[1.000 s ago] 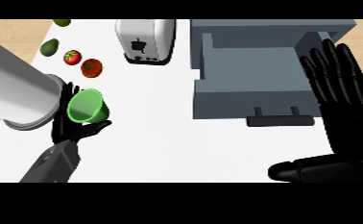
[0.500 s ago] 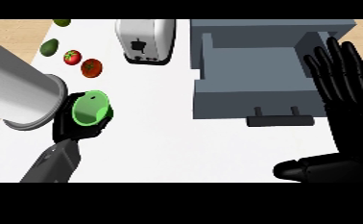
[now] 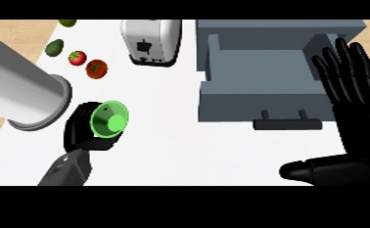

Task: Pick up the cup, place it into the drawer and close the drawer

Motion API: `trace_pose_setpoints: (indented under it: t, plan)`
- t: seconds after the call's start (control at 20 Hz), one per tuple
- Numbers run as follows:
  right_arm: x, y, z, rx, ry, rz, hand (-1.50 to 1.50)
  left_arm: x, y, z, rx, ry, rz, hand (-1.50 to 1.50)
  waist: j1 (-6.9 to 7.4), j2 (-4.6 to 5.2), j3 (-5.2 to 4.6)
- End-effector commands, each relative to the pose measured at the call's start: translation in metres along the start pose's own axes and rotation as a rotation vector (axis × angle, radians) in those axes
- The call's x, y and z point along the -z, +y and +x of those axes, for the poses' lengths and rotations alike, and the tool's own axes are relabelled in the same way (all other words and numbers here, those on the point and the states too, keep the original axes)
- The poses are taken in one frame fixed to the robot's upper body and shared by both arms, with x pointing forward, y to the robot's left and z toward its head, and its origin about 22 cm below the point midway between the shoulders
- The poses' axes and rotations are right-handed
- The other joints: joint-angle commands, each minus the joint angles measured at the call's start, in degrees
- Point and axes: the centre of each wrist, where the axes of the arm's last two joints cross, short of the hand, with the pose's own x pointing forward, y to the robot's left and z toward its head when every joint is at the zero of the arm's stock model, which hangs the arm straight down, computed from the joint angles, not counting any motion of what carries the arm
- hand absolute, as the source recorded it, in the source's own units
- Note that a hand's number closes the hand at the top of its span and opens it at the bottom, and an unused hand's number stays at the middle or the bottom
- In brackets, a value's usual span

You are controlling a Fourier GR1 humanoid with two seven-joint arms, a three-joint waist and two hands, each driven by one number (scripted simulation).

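A green cup [image 3: 109,119] is tipped so its open mouth faces me, low at the left of the white counter. My left hand [image 3: 86,132] is curled round it, holding it just right of a big silver cylinder. The grey drawer [image 3: 258,105] stands pulled open at the right, its black handle [image 3: 288,123] on the near front. My right hand [image 3: 351,91] shows at the right edge, fingers straight and up, resting beside the drawer.
A silver toaster [image 3: 151,41] stands at the back middle. Two tomatoes [image 3: 87,63] and green avocados [image 3: 55,48] lie at the back left. The large silver cylinder [image 3: 27,97] lies along the left edge, close to the cup.
The left hand has turned and lifted the cup a little rightward, so the cup's open mouth now faces up at me. The right hand has hardly moved.
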Motion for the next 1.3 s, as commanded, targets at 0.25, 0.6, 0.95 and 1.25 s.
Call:
trace_pose_setpoints:
  t: [0.25,0.6,0.95,1.25]
  plan:
    - [-0.012,-0.009,-0.002,-0.012,0.016,-0.025,-1.5,0.018,-0.01,0.022,-0.1,-0.172,-0.144,1.5,0.86,-0.3,-0.01]
    - [-0.006,0.005,0.006,0.006,0.023,-0.03,-1.5,0.048,-0.08,0.052,-0.101,-0.175,-0.306,1.5,0.95,-0.42,0.0]
    - [-0.016,-0.007,0.002,-0.01,0.021,-0.036,-1.5,0.082,-0.127,0.122,-0.146,-0.197,-0.345,1.5,0.46,-0.21,-0.04]
    - [-0.007,-0.013,-0.003,-0.002,0.024,-0.014,-1.5,0.089,-0.196,0.167,-0.158,-0.219,-0.347,1.5,0.22,-0.08,-0.06]
